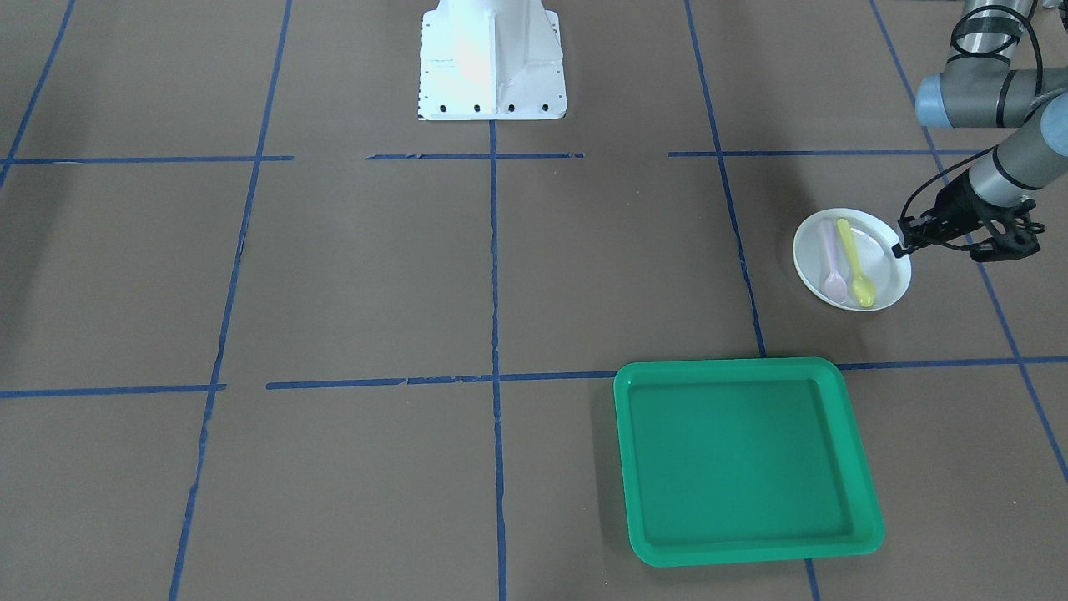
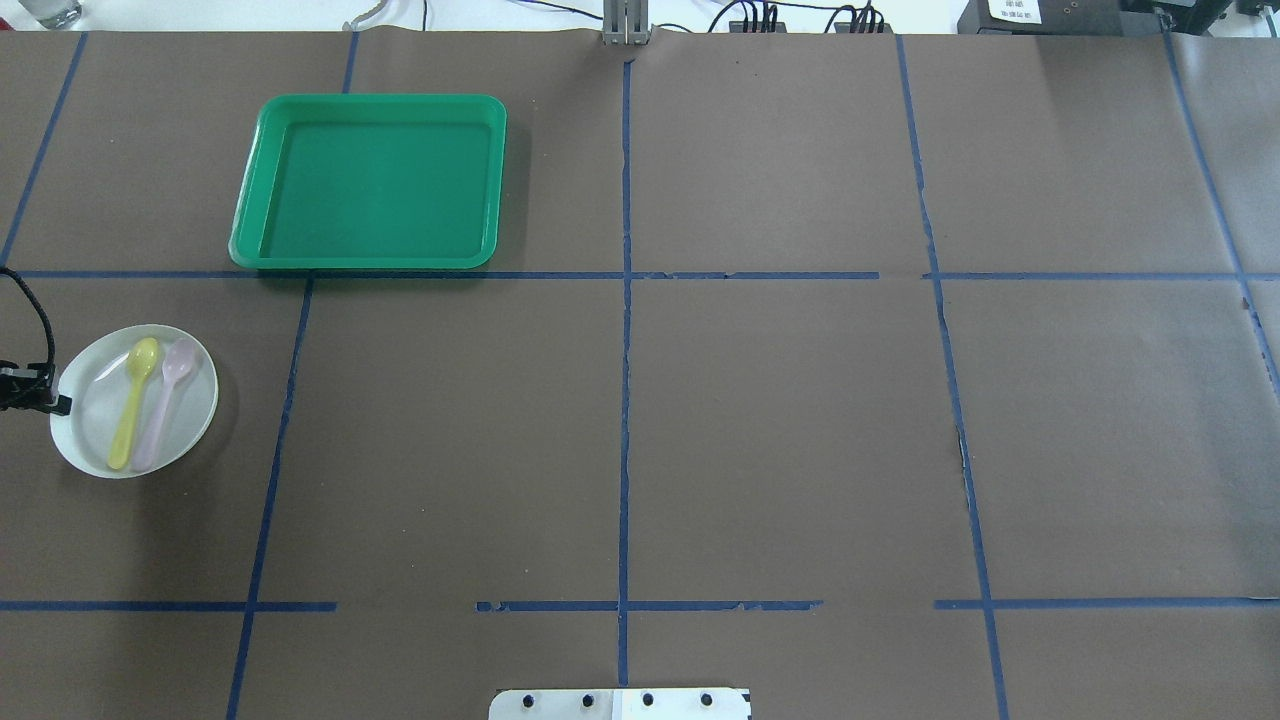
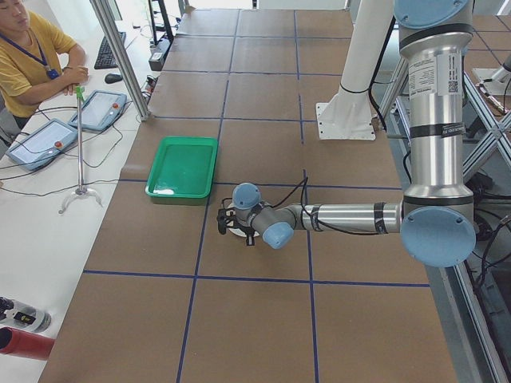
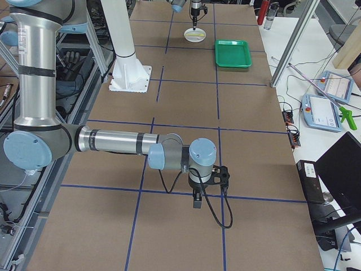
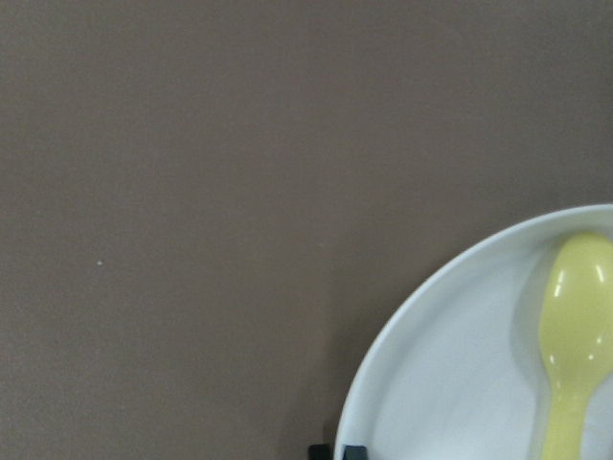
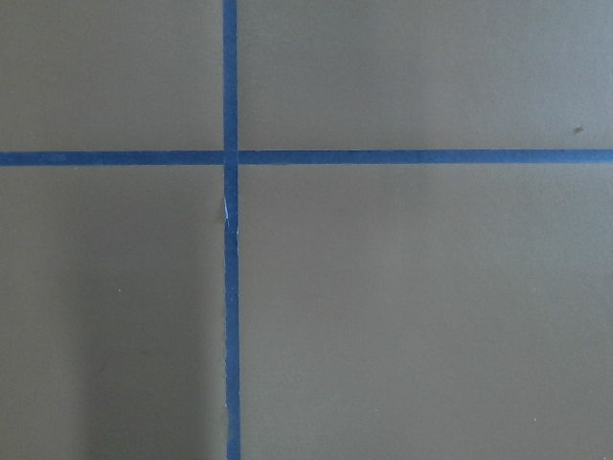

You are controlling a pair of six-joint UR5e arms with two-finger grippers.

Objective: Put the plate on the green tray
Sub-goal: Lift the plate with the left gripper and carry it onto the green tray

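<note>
Yellow spoon (image 2: 133, 405), pink spoon (image 2: 166, 400) on plate (image 2: 93, 412)

Left arm (image 3: 351, 217) and right arm (image 4: 113, 141), flanking a white flared pedestal (image 1: 492, 58): brushed silver tubes, pale blue round joint caps, black bands. Pedestal base flange edged with dark screw holes. Left gripper (image 1: 899, 248) and right gripper (image 4: 197, 202) black, each with a looping black cable (image 2: 40, 315); white printed label (image 3: 435, 76) on the left arm's upright tube.
</note>
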